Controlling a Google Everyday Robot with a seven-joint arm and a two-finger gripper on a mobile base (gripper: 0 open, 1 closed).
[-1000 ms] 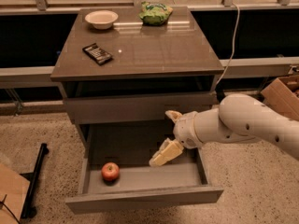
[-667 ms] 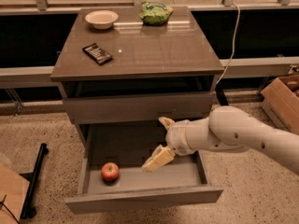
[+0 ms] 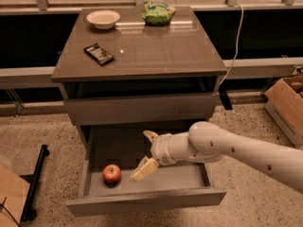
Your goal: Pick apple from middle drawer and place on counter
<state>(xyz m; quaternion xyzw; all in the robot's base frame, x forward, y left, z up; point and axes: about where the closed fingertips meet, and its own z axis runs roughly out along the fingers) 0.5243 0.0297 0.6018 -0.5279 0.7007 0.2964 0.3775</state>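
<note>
A small red apple [image 3: 111, 173] lies at the left of the pulled-out middle drawer [image 3: 144, 201], a grey-brown tray open toward me. My gripper [image 3: 147, 153] is inside the drawer, just right of the apple and a little above the tray floor. It is open, with one cream fingertip [image 3: 144, 170] low near the apple and the other higher up. It does not touch the apple. My white arm reaches in from the right. The glossy counter [image 3: 161, 51] tops the cabinet above.
On the counter stand a cream bowl [image 3: 103, 19] at the back left, a green snack bag [image 3: 158, 13] at the back, and a dark packet [image 3: 98, 54] on the left. A cardboard box [image 3: 285, 103] sits right, a black stand [image 3: 34, 183] left.
My arm and gripper have moved left inside the drawer, closer to the apple. The apple has not moved.
</note>
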